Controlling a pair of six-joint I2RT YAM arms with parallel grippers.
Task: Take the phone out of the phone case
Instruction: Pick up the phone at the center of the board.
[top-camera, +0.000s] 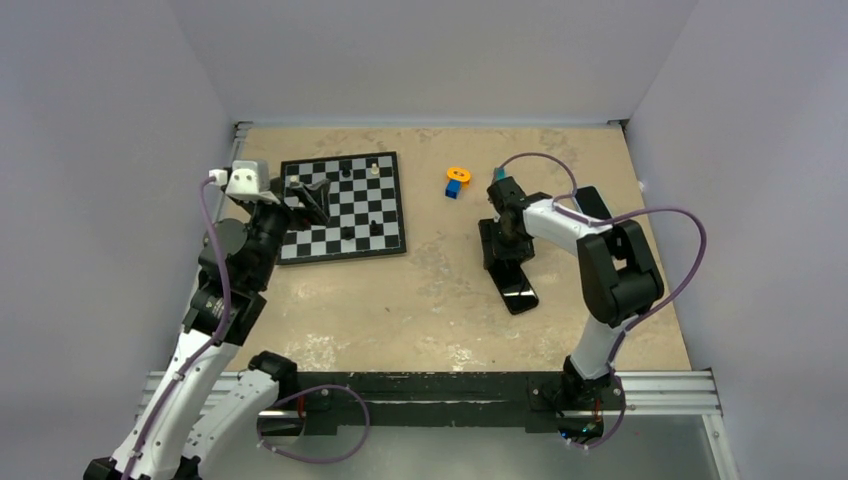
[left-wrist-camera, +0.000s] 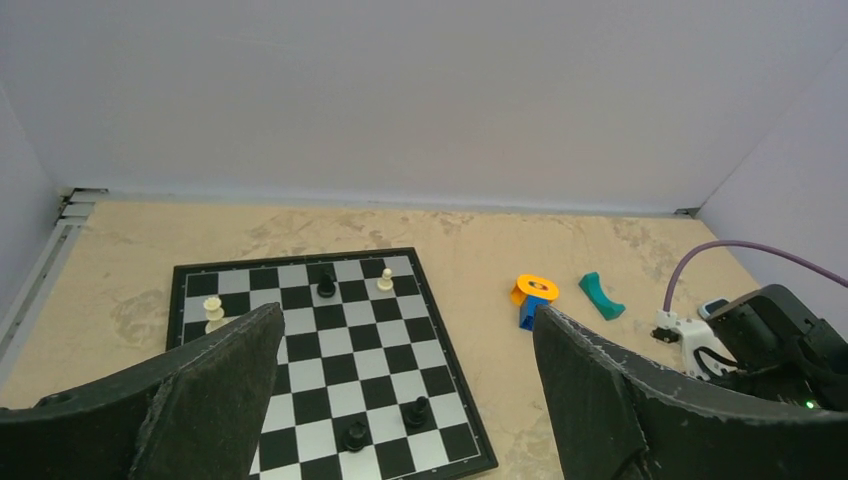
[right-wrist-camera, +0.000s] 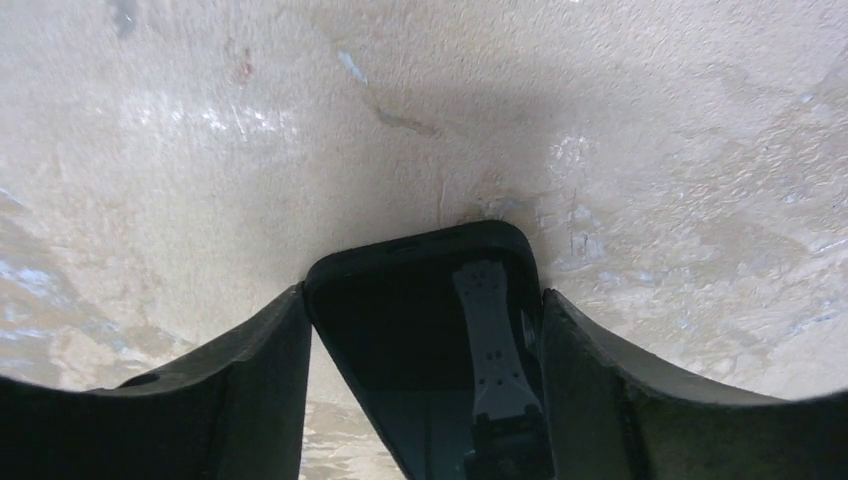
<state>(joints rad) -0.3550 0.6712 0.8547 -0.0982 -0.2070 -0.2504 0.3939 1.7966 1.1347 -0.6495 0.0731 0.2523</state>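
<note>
Phone (top-camera: 520, 292) in black phone case (right-wrist-camera: 415, 240), flat on surface (top-camera: 420, 300), 4 o'clock from centre. Clamped against both long sides of phone case: right jaws. Spread wide, holding nothing, above chessboard (top-camera: 350, 212) at 10 o'clock: left jaws.

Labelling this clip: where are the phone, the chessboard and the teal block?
phone (right-wrist-camera: 400, 340), right wrist view, dark screen
chessboard (top-camera: 388, 200), top view, bare square near right edge
teal block (left-wrist-camera: 601, 297), left wrist view, its middle
</note>
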